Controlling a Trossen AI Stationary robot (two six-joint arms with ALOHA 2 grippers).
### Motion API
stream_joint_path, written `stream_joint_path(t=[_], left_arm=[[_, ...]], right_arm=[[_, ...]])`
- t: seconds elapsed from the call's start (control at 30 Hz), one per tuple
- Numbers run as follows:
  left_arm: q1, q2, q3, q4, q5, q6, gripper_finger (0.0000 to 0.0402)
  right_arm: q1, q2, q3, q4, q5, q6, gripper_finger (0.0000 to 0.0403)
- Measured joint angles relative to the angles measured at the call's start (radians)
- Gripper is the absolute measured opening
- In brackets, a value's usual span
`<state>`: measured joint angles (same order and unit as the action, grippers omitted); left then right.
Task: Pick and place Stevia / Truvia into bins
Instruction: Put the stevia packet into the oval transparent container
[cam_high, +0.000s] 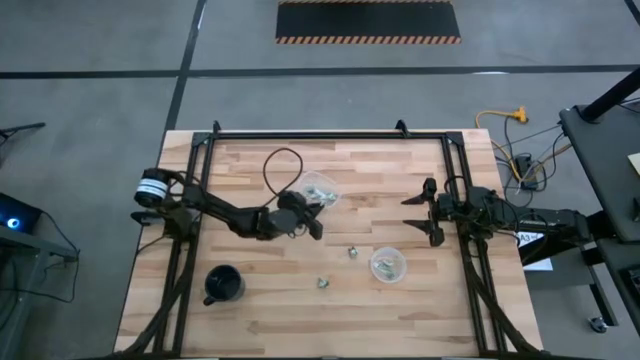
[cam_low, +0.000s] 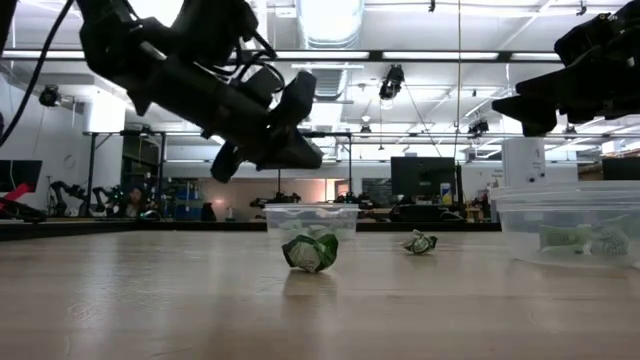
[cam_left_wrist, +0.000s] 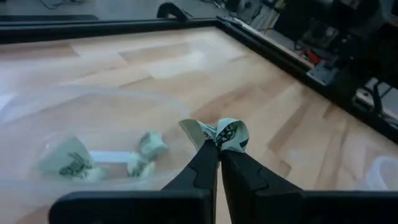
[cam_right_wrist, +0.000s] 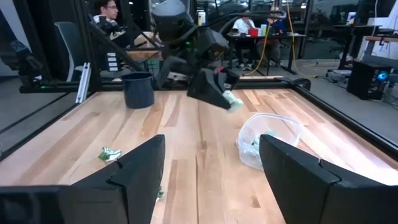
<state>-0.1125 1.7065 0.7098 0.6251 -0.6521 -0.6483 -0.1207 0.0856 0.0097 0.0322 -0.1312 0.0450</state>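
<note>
While pinched, Truvia packet (cam_left_wrist: 225, 134) crumpled, green-white

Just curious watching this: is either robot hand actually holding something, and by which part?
The left hand pinches a crumpled green-and-white packet by its lower edge. The right hand is open, holding nothing.

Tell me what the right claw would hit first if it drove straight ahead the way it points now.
Probably the left claw, shut on a packet above the clear cup. The right claw stands open, pointing across the table at it, with nothing in between, though depth is hard to judge.
</note>
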Motion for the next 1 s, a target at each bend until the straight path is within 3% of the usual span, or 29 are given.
stream_joint_path(t=[0.33,1.0], left_arm=[[0.069,-0.006,0.036,0.005,0.074,0.053,0.0000],[0.126,-0.006,0.024,-0.014,0.082,0.063,0.0000]], right_arm=[[0.000,0.001,0.000,0.000,0.000,0.000,0.0256],[0.000,0.001,0.000,0.001,0.000,0.000,0.0249]])
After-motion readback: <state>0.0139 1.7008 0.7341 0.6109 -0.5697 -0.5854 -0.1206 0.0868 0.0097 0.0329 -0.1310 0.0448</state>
